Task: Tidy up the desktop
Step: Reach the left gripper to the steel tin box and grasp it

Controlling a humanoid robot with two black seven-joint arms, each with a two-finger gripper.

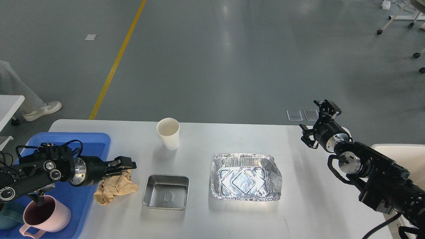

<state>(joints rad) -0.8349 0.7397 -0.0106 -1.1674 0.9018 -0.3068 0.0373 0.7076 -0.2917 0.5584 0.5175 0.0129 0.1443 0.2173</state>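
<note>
**Left claw over the crumpled paper, right claw raised at the far right edge**

Head view: the white table (298, 205) fills the lower half of the view, its far edge running across the middle against a grey floor with a yellow line.

On the left end of the table lies a blue tray (96, 141). A pink mug (46, 215) stands in its near corner, with a teal item beside it, mostly cut off by the view's edge.

The left arm reaches across the tray, low and nearly level. The left claw (127, 165) is at the top of a crumpled brown paper (114, 190) that lies just beside the tray's right rim. Its fingers look close together, but they are dark and overlap the paper, so I cannot tell whether they are clenched on it or released.

Just right of the paper sits a small steel pan (166, 192), empty. Further right is a larger foil tray (245, 177), shiny and slightly dented at its right side. Behind the pan, near the far edge, a white paper cup (168, 133) stands upright, apart from everything else.

The right arm comes in from the lower right. The right claw (318, 124) is above the table's far right edge, released, its fingers spread and holding nothing. A cream-white surface (403, 152) shows behind the arm.
</note>
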